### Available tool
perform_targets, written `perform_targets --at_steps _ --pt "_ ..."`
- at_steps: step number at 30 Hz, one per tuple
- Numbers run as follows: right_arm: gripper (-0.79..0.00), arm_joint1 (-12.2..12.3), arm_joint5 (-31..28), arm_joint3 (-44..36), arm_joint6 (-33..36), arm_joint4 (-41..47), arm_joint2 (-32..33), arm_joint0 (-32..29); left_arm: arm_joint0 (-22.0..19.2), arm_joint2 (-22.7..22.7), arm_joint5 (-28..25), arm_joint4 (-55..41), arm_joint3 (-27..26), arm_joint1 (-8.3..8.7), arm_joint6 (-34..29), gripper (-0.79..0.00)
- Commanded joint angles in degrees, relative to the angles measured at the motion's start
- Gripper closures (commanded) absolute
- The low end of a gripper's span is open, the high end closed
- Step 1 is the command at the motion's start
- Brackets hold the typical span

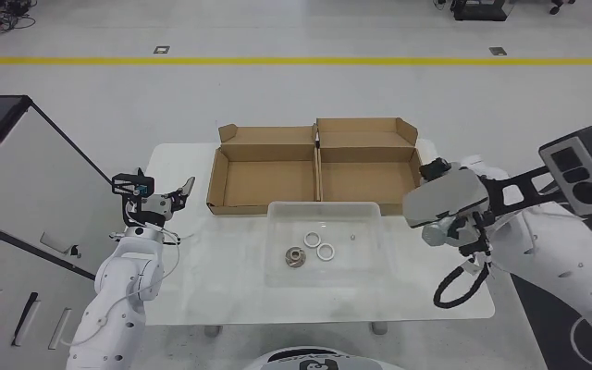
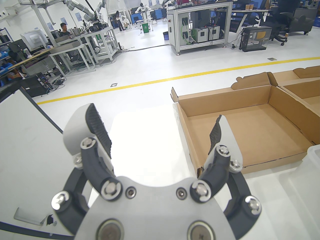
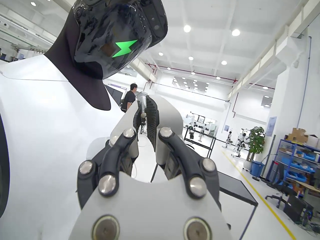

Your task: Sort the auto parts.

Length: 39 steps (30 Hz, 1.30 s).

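Pinching a small metal pin, the right tool is closed; the left tool gapes beside a cardboard box.

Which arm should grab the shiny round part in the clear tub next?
Probably left: the left gripper is open and empty, while the right gripper is shut on a small metal part. The shiny round part lies in the clear tub nearer the left.

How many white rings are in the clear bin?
2, side by side in the clear bin: one ring beside the metal hub, the other ring beyond it. None looks hidden.
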Motion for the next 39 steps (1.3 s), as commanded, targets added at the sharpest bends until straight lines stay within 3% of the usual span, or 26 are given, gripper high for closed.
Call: perform_targets --at_steps 1,10,15,24,30,34,39 --pt "0.000 0.00 0.00 0.00 0.00 0.00 0.00 0.00 0.00 0.00 0.00 0.00 0.00 0.00 0.00 -0.785" --pt "0.000 -1.62 0.00 -4.60 0.02 8.58 1.84 -4.22 0.00 0.00 0.00 0.00 0.00 0.00 0.00 -0.785" --pt "0.000 -2.36 0.00 -4.86 0.90 7.76 3.06 -6.81 0.00 0.00 0.00 0.00 0.00 0.00 0.00 -0.785" --pt "0.000 -1.59 0.29 -1.73 16.14 6.54 6.99 -9.84 0.00 0.00 0.00 0.00 0.00 0.00 0.00 -0.785" --pt "0.000 -0.84 2.04 -2.53 27.25 10.49 9.65 -11.29 0.00 0.00 0.00 0.00 0.00 0.00 0.00 -0.785" --pt "0.000 -0.89 1.51 -3.41 29.65 14.30 10.83 -12.32 0.00 0.00 0.00 0.00 0.00 0.00 0.00 -0.785" --pt "0.000 -1.74 0.00 -4.61 27.18 19.21 11.35 -14.03 0.00 0.00 0.00 0.00 0.00 0.00 0.00 -0.785"
